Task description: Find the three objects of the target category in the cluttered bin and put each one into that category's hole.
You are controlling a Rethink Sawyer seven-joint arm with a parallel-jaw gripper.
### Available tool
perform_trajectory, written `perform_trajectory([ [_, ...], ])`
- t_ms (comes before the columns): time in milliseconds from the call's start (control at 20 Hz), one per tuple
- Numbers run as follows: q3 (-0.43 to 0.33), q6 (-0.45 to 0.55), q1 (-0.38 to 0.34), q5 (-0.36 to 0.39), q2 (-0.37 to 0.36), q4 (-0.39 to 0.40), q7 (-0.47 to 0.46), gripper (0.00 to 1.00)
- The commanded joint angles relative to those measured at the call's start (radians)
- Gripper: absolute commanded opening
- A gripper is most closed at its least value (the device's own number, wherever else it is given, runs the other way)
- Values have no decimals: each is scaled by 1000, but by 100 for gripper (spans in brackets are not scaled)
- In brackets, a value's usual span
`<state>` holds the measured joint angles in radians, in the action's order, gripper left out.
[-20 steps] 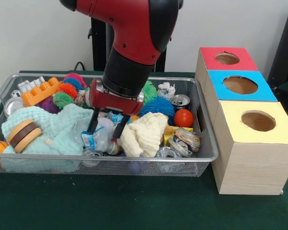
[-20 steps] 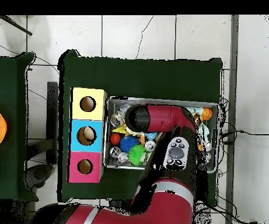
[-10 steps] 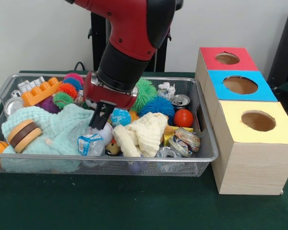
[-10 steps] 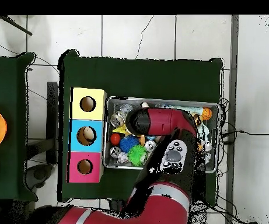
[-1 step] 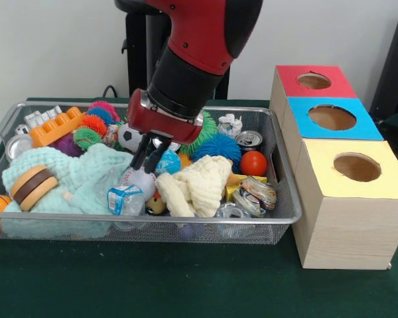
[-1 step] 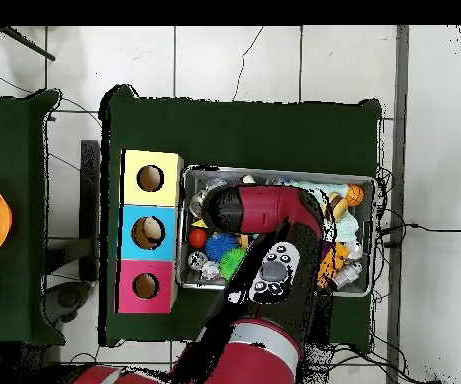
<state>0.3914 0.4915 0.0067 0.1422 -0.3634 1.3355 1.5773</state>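
A dark green surface point(image 5: 186, 285) against a pale wall carries a wire bin point(image 5: 278, 179) and, just beside it, a wooden box point(image 5: 345, 225) with three holes. The likely target is my guess: a crushed clear bottle point(image 5: 129, 192) with a blue label, lying at the bin's front rail beside the mint cloth point(image 5: 86, 175). It should be light, thin-walled and slippery, giving under pressure; best taken across its body near the label. The end effector point(image 5: 149, 156) hangs just above it, fingers close together and holding nothing. Around it lie a cream cloth point(image 5: 202, 185), spiky balls point(image 5: 219, 146), a red ball point(image 5: 253, 163), cans point(image 5: 249, 139) and an orange block point(image 5: 56, 127). The red hole point(image 5: 314, 81), blue hole point(image 5: 332, 117) and yellow hole point(image 5: 357, 167) look empty from the front.
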Motion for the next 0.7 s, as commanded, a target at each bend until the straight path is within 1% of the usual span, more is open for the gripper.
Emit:
perform_trajectory([
  [50, -37, 37, 5, -61, 25, 73, 266, 100],
  [100, -35, 38, 6, -61, 26, 71, 265, 100],
  [150, -27, 60, 11, -61, 31, 57, 256, 100],
  [700, -44, 34, -36, -74, 61, 32, 204, 100],
])
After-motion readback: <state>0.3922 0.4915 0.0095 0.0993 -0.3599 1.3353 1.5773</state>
